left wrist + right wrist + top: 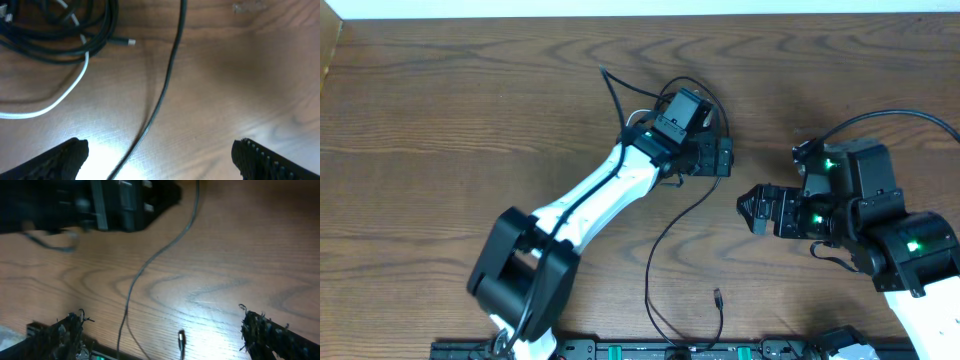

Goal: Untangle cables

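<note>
Left gripper [159, 156]: jaws released and spread wide, nothing grasped. One black cable [167, 85] lies on the table [240, 90] and passes between the fingers, running from 12 o'clock toward 7 o'clock in the left wrist view. The tangle of black cables [50, 40] sits at 10 o'clock, and the white cable [62, 97] curves out beneath it.

Right gripper [165, 335]: jaws released, empty. A black cable crosses its view from 12 to 7 o'clock. A loose plug end [181, 339] lies at 6 o'clock.
</note>
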{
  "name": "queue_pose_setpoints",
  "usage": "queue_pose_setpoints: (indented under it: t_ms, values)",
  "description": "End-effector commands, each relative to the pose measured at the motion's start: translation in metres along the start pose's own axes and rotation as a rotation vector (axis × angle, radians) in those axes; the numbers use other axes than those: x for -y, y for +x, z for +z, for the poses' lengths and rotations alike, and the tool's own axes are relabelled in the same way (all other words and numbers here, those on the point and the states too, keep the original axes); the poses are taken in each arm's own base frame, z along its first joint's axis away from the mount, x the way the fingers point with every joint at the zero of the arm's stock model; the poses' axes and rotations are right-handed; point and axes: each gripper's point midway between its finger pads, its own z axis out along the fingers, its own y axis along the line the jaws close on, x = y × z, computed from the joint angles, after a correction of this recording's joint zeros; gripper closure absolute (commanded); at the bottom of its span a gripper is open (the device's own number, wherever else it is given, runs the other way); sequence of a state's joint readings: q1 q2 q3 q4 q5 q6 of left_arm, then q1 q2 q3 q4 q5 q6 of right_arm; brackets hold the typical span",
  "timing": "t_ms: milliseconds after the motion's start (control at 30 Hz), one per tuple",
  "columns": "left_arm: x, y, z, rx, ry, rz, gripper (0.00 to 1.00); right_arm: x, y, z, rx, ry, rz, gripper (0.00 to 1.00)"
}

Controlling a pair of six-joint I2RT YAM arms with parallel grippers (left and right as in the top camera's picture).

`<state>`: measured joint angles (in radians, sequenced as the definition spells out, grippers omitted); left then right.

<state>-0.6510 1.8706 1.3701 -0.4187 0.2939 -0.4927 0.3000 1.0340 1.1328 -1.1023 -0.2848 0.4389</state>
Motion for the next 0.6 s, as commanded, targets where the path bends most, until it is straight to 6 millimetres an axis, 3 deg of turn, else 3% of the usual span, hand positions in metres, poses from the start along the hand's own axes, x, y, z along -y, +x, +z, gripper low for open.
queue_pose_setpoints:
  t_ms: [0,300,567]
  values:
    - [-0.002,0.0,0.017,-0.012,0.006,0.029,0.04,-0.007,-0.005,-0.006,0.011,-0.033,-0.007,0.01]
    - [0.013,0.021,0.064,-0.032,0.012,0.092,0.04,-0.007,-0.005,-0.006,0.011,-0.034,-0.008,0.01]
    - [-0.001,0.012,0.068,0.076,-0.156,0.133,0.04,-0.007,-0.005,-0.005,0.011,-0.034,-0.008,0.01]
